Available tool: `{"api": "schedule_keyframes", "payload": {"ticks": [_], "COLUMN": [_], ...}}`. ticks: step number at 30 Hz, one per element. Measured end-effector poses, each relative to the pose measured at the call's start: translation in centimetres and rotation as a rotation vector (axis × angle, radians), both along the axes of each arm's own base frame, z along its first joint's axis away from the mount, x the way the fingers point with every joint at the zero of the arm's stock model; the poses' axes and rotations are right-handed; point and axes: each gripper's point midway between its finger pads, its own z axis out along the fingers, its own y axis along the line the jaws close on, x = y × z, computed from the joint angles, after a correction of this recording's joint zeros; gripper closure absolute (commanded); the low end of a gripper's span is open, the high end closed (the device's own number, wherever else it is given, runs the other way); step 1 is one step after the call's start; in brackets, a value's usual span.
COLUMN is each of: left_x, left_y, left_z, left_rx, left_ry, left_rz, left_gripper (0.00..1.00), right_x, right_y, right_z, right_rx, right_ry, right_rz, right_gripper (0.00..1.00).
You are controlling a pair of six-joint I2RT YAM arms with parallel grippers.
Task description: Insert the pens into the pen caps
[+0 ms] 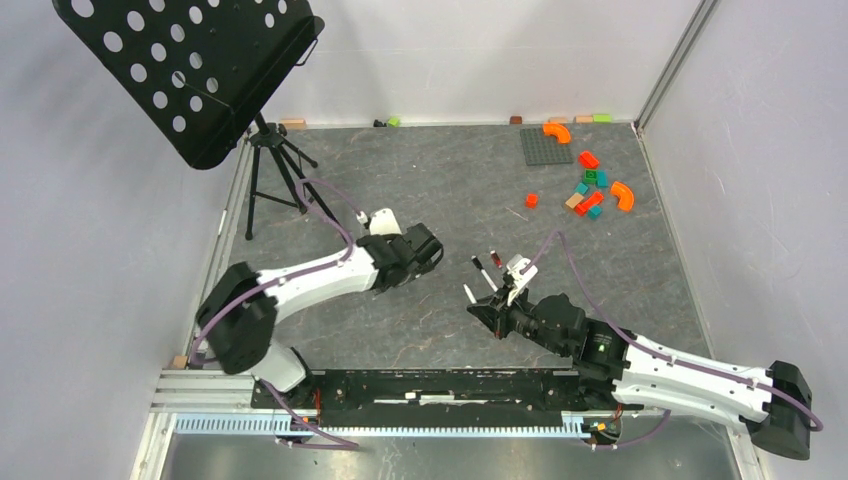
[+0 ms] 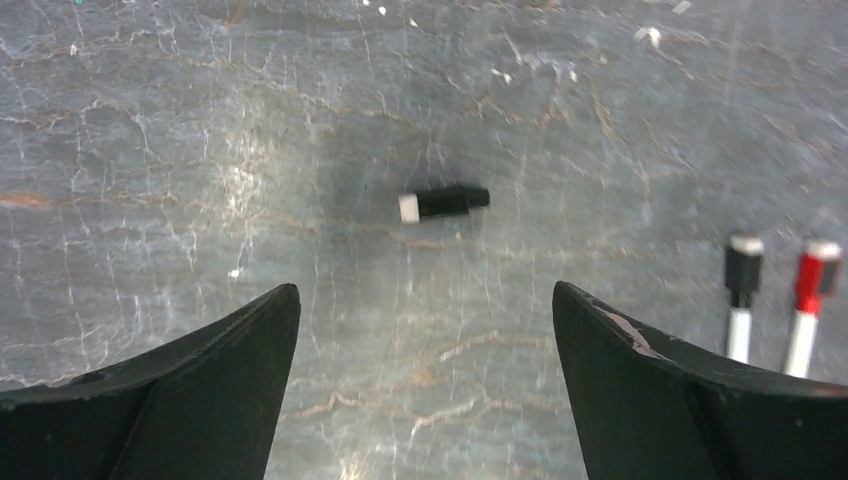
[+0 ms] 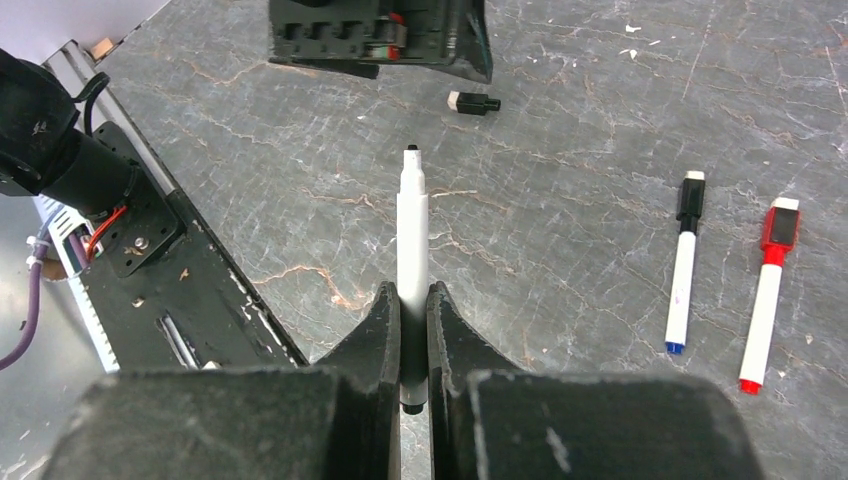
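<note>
Nearest in, the right gripper (image 3: pixel 412 300) is seen with its two fingers pressed tight on the white barrel of an uncapped pen (image 3: pixel 411 225). The pen is held pointing straight ahead past the fingertips, black nib forward. Off to that gripper's right, two more pens are laid flat on the grey table (image 3: pixel 560 130), side by side but not touching. The black-capped pen (image 3: pixel 683 270) is placed closer to the gripper, the red-capped pen (image 3: pixel 766 300) outside it. Further ahead of the nib, the loose black cap (image 3: pixel 472 101) is found lying on its side. Just beyond it the left gripper (image 2: pixel 425 300) is held with jaws spread wide and nothing between them, the cap centred ahead of its fingertips.
</note>
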Motion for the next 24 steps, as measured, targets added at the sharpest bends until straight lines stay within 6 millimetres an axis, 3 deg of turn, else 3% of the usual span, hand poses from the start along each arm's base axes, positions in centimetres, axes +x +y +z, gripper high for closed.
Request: {"api": "schedule_keyframes", "payload": {"ticks": [10, 15, 24], "left_x": [2.8, 3.3, 3.1], "left_y": [1.8, 0.6, 0.1], "left_z": [-6.5, -6.5, -6.7], "left_rx": [0.095, 0.078, 0.091], "left_ry": [0.202, 0.209, 0.232], "left_rz": [0.105, 0.047, -0.047], "left_gripper": [0.16, 0.18, 0.38], "right_x": [0.1, 0.1, 0.1], "right_y": [-0.7, -0.7, -0.7], "right_z": [-0.9, -1.2, -1.9], "right_rx": [-0.026, -0.035, -0.056], "right_ry": [0.008, 0.011, 0.02], "right_rz": [-0.018, -0.023, -0.022], "right_gripper": [1.0, 1.0, 1.0]}}
